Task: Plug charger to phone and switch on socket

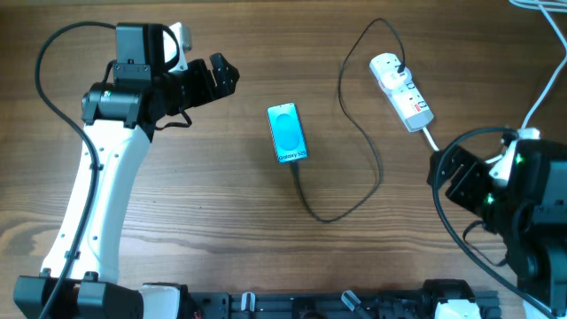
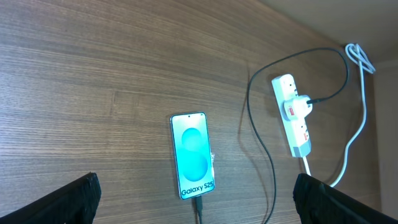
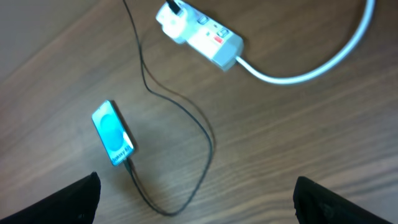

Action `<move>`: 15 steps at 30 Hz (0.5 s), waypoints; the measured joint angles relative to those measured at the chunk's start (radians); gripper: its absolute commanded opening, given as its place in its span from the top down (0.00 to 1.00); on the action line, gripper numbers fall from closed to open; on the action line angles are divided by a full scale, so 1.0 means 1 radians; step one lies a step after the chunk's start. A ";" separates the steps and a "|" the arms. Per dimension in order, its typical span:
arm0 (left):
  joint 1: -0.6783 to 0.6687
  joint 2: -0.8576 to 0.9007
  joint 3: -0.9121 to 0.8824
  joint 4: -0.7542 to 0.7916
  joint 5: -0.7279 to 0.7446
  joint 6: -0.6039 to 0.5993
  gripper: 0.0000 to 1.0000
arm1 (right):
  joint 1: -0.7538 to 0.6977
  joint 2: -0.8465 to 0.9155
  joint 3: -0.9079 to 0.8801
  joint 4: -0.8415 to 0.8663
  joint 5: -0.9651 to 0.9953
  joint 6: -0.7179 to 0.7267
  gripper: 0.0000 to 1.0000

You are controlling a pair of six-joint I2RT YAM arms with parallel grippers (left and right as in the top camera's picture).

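The phone (image 1: 287, 133) lies flat mid-table, teal screen up, black text at its near short edge. It also shows in the left wrist view (image 2: 192, 155) and the right wrist view (image 3: 113, 132). The thin black charger cable (image 1: 368, 146) loops from the socket to the phone, its small plug (image 1: 295, 170) seated in the phone's near edge. The white socket (image 1: 401, 90) lies at the back right with a black plug in it. My left gripper (image 1: 217, 78) is open and empty, left of the phone. My right gripper (image 3: 196, 202) is open and empty, above the table right of the phone.
The socket's thick white cord (image 1: 540, 97) runs off the back right edge. The right arm's black body (image 1: 505, 204) fills the right front. The left arm's white link (image 1: 93, 204) crosses the left side. Black cables trail from both arms.
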 measured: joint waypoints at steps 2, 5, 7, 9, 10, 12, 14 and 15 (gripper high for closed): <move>0.000 0.000 0.000 0.000 0.000 0.000 0.00 | 0.000 -0.004 -0.004 -0.018 0.000 0.007 0.00; 0.000 0.000 0.000 0.000 0.000 0.000 0.00 | 0.000 -0.002 -0.006 -0.017 0.000 0.012 0.00; 0.000 0.000 0.000 0.000 0.000 0.000 0.00 | 0.000 0.005 -0.006 -0.017 0.000 0.012 0.00; 0.000 0.000 0.000 0.000 0.000 0.000 0.00 | 0.000 0.020 -0.006 -0.018 0.000 0.012 0.00; 0.000 0.000 0.000 0.000 0.000 0.000 0.00 | 0.000 0.028 -0.006 -0.018 0.001 0.012 0.00; 0.000 0.000 0.000 0.000 0.000 0.000 0.00 | 0.000 0.049 -0.006 -0.017 0.014 0.012 0.00; 0.000 0.000 0.000 0.000 0.000 0.000 0.00 | 0.000 0.064 -0.006 -0.009 0.023 0.012 0.00; 0.000 0.000 0.000 0.000 0.000 0.000 0.00 | 0.002 0.070 -0.006 0.002 0.023 0.012 0.00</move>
